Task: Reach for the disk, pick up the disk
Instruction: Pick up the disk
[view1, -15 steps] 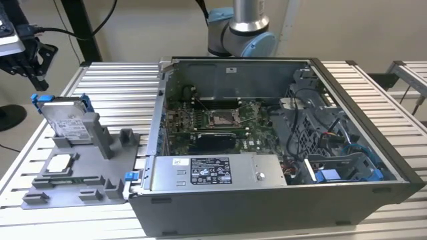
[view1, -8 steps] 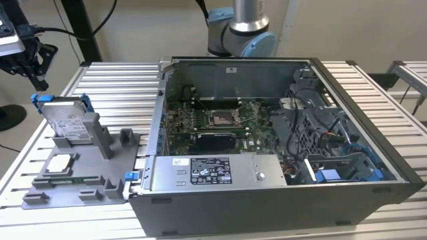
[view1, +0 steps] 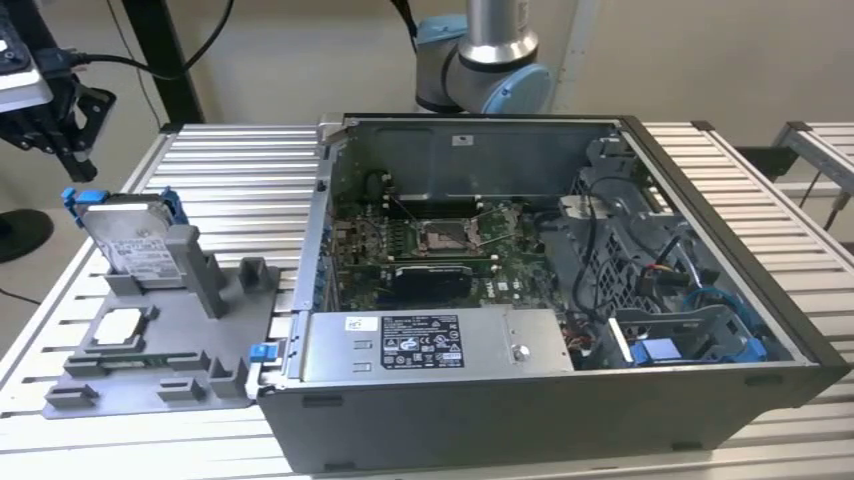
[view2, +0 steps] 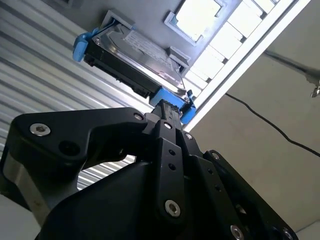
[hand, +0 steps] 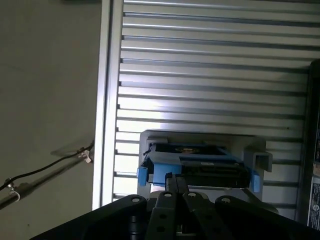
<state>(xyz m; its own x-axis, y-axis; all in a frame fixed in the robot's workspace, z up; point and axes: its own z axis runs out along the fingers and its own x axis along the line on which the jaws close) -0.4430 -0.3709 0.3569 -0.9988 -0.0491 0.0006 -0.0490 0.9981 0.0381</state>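
The disk (view1: 134, 240) is a silver-grey drive with a white label in a blue bracket. It stands tilted on edge in a grey holder (view1: 200, 275) at the exterior view's left. My gripper (view1: 78, 165) hangs above and slightly left of the disk, apart from it. In the second wrist view, the black fingers meet at their tips (view2: 167, 106) just short of the disk's (view2: 132, 50) blue bracket end. In the first wrist view, the gripper (hand: 175, 178) points at the disk's edge (hand: 200, 164). The gripper is shut and holds nothing.
A small square silver chip (view1: 120, 326) lies in the grey fixture (view1: 160, 385) in front of the disk. An open computer case (view1: 534, 270) with a grey labelled box (view1: 427, 345) fills the middle. The slatted metal table (view1: 234, 170) ends close to the disk.
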